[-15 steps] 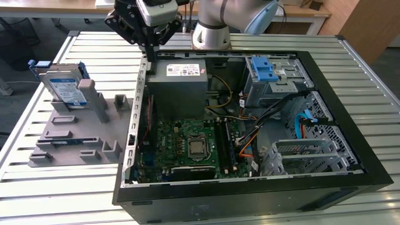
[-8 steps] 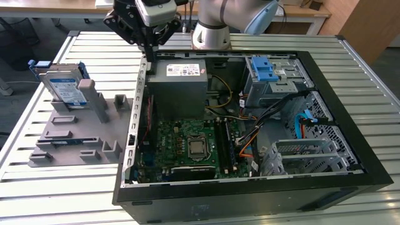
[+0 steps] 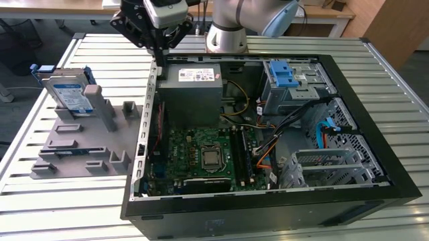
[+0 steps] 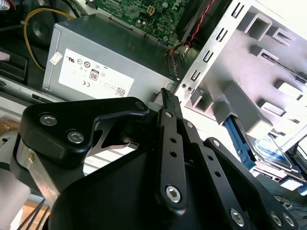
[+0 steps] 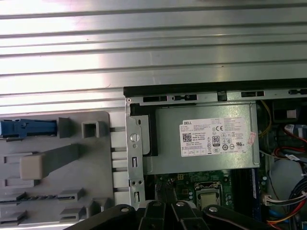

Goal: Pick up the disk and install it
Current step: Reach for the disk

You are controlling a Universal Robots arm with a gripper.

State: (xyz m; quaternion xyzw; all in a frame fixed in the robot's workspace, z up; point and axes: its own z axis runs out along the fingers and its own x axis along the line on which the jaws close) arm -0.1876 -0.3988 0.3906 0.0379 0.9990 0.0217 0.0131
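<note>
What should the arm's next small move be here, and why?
Probably shift toward the exterior view's left, to the disk. The gripper holds nothing, its fingers together, and hangs over the rim of the case beside the power supply, while the disk stands on edge in the grey fixture, untouched.

Robotics lab bench here: an opened black computer case [image 3: 268, 211] lies on a ribbed silver metal table [image 3: 402, 75]. Grey plastic fixture plate [image 3: 74, 150] at frame left.
</note>
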